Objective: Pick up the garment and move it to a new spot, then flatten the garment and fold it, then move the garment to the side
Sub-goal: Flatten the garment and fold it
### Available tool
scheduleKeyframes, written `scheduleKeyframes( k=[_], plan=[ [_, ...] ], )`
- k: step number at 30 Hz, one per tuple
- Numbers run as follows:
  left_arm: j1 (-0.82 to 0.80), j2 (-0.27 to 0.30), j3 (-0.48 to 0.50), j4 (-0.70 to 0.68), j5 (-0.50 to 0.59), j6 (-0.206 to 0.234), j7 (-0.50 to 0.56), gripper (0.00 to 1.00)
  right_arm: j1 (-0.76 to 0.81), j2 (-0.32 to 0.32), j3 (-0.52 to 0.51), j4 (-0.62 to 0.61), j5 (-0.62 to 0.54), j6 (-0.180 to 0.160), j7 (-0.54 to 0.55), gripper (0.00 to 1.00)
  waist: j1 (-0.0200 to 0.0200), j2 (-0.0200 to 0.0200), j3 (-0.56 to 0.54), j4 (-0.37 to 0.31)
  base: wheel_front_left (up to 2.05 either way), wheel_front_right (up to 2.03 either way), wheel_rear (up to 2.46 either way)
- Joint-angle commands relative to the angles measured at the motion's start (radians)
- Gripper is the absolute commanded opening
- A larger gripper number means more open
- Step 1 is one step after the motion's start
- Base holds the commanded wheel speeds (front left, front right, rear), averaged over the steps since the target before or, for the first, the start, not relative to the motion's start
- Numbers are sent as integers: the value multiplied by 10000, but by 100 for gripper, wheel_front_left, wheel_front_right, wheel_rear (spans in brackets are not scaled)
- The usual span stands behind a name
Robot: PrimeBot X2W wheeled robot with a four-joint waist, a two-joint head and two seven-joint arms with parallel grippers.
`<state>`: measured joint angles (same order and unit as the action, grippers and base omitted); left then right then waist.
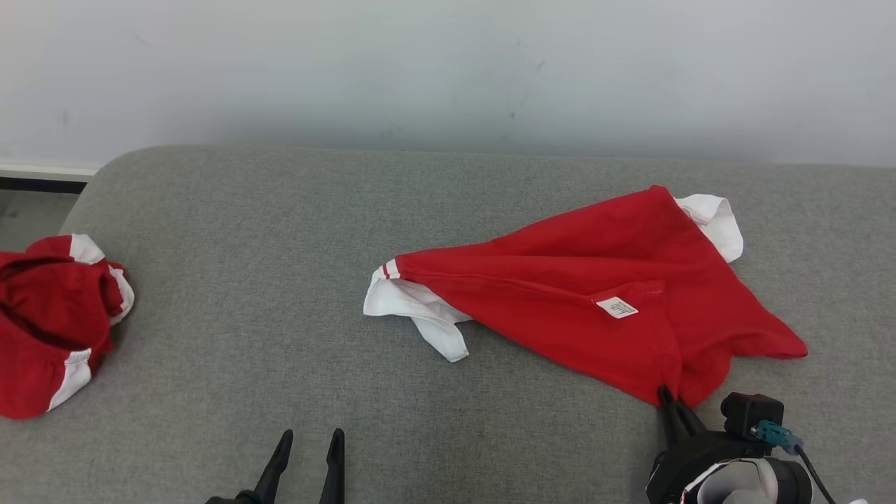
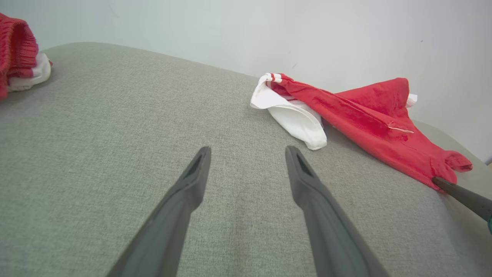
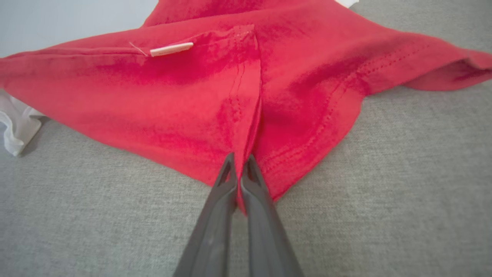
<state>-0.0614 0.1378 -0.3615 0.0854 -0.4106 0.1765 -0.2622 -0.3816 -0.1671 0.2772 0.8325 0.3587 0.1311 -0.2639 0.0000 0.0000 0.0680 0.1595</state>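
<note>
Rumpled red, white-sleeved garment (image 1: 574,294)

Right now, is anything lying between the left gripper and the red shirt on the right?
Nothing: only bare grey cushion runs from the left gripper to the red shirt and its white sleeve, as the head and left wrist views show.

The grey bench (image 1: 280,280) is bare in the middle, so my left fingers (image 1: 334,462) have lots of room to go forward. The red garment (image 1: 595,294) lies in the way on the right. Another red heap (image 1: 49,329) sits far left. The wall (image 1: 448,70) blocks the back
</note>
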Motion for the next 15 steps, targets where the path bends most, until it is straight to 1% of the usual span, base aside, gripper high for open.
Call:
scheduleKeyframes(
  k=[1, 5, 8, 15],
  plan=[
    [93, -15, 72, 0, 86, -64, -41, 100, 14, -146, -18, -77, -57, -5, -11, 0, 0, 0, -46, -142, 0, 0, 0],
    [194, -53, 127, 19, 157, -88, -41, 100, 191, -321, -166, -293, -213, -5, -11, 0, 0, 0, -112, -327, 0, 0, 0],
    [252, -81, 175, 33, 201, -140, -41, 100, 341, -572, -438, -571, -433, -5, -11, 0, 0, 0, -146, -535, 0, 0, 0],
    [359, -165, 156, 130, 333, -239, -41, 100, 650, -1325, -1749, -1085, -1117, -5, -11, 0, 0, 0, -276, -960, 0, 0, 0]
  ],
)
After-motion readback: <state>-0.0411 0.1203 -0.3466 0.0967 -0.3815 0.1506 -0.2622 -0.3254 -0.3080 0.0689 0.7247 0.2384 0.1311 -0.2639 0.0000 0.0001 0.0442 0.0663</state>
